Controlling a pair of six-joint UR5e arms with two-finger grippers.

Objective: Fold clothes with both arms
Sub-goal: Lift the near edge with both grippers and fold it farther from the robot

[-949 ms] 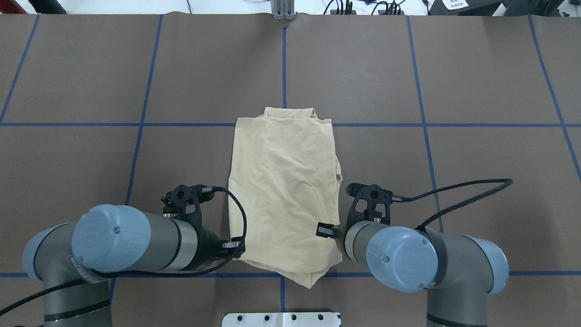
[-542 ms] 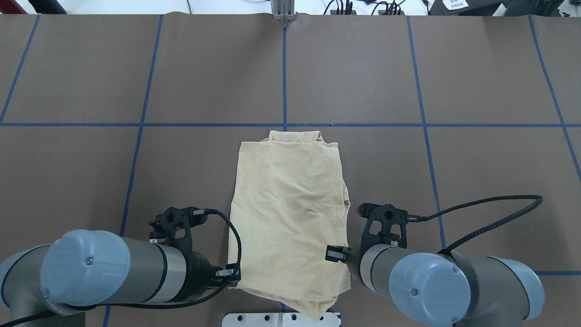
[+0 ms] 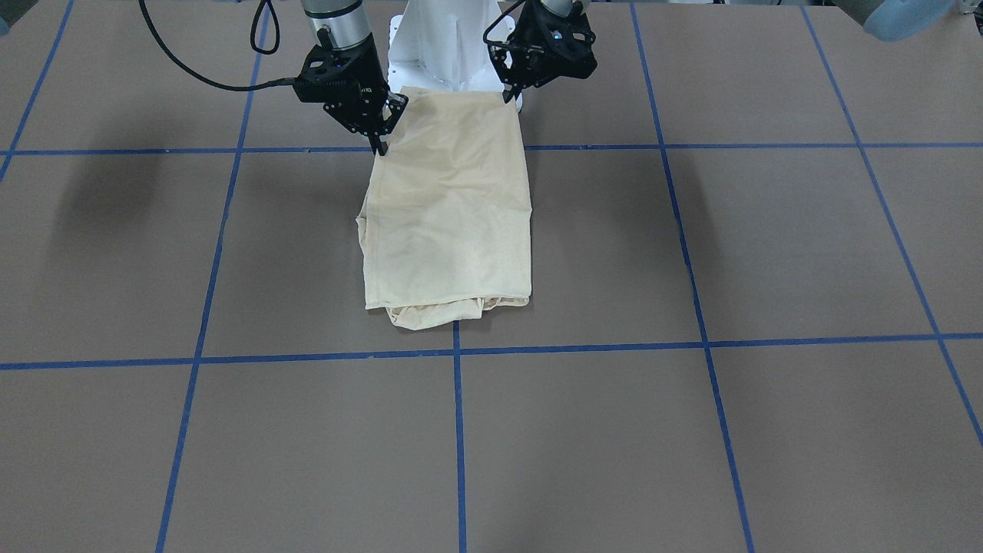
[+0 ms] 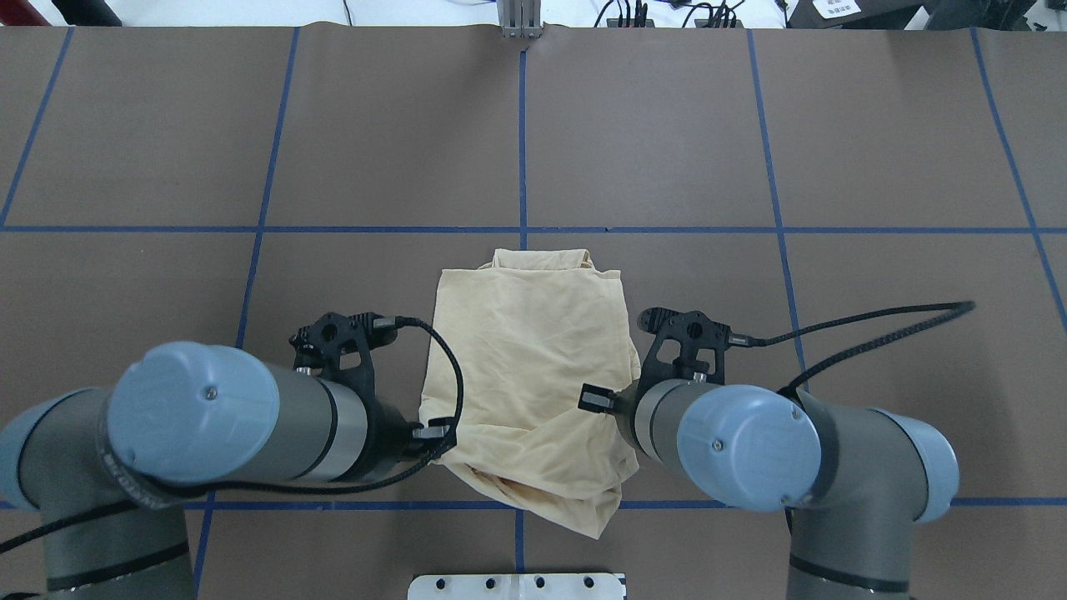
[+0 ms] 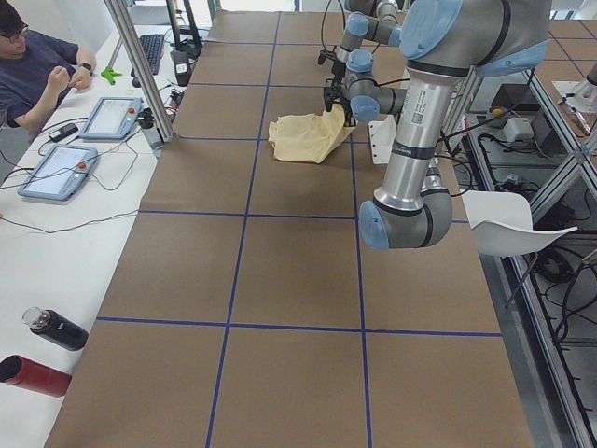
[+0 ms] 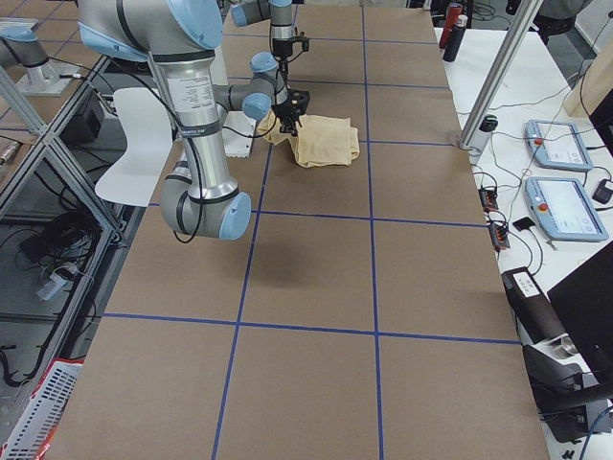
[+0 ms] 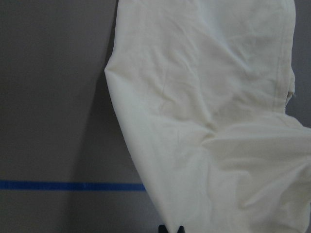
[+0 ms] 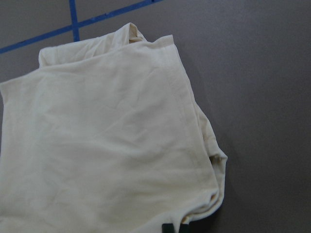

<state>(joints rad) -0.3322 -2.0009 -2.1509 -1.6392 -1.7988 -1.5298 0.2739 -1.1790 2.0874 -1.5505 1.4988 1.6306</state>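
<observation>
The left claw (image 3: 510, 98) is pinched shut on the shirt's (image 3: 453, 215) near left corner, and the right claw (image 3: 379, 143) on its right side edge. Both hold the robot-side end raised off the table (image 3: 691, 430). The shirt is a long folded strip mid-table, its far end lying flat. To fold well, the 2 held spots should probably travel forward level and together, cloth taut, landing square on the far hem.

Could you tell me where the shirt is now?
In the front-facing view, the cream shirt lies centre-table, one robot-side corner pinched by the left gripper and a side edge by the right gripper.
</observation>
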